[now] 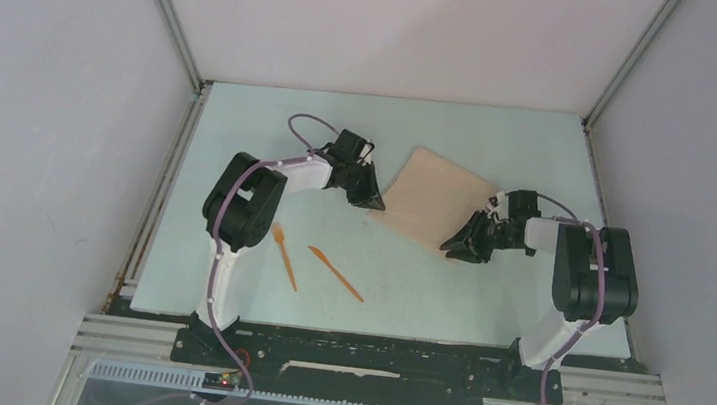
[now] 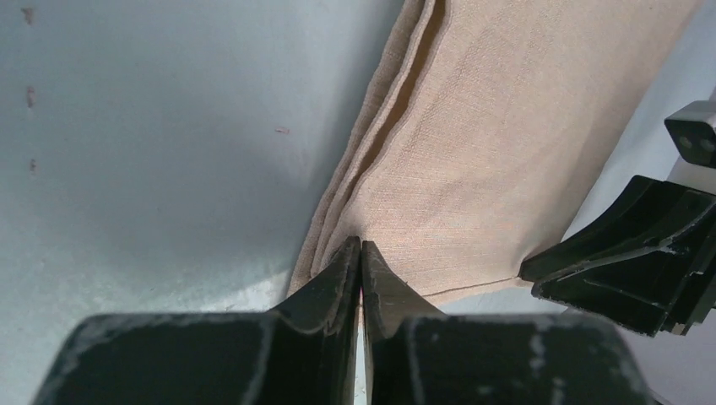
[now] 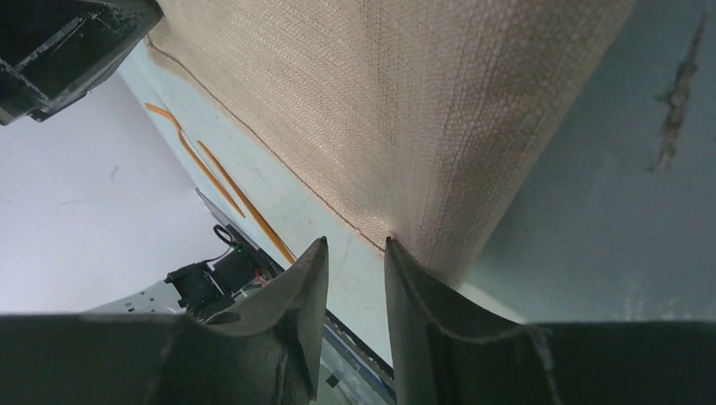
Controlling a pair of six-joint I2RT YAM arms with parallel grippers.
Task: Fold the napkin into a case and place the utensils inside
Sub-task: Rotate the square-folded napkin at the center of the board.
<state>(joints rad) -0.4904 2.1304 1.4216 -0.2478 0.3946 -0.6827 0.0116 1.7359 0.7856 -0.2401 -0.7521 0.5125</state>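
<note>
The beige napkin lies folded in layers as a broad slanted rectangle in the middle of the table; no narrow case shows. My left gripper is at its near-left corner, and in the left wrist view this gripper is shut on the layered napkin edge. My right gripper is at the near-right corner. It stands open, one finger touching the napkin corner, bare table in the gap. The orange fork and knife lie left of the napkin, near the front.
The pale blue table ends at a black rail in front of the arm bases. Grey walls with metal posts close in the left, right and back. The left arm's elbow stands close to the fork's head.
</note>
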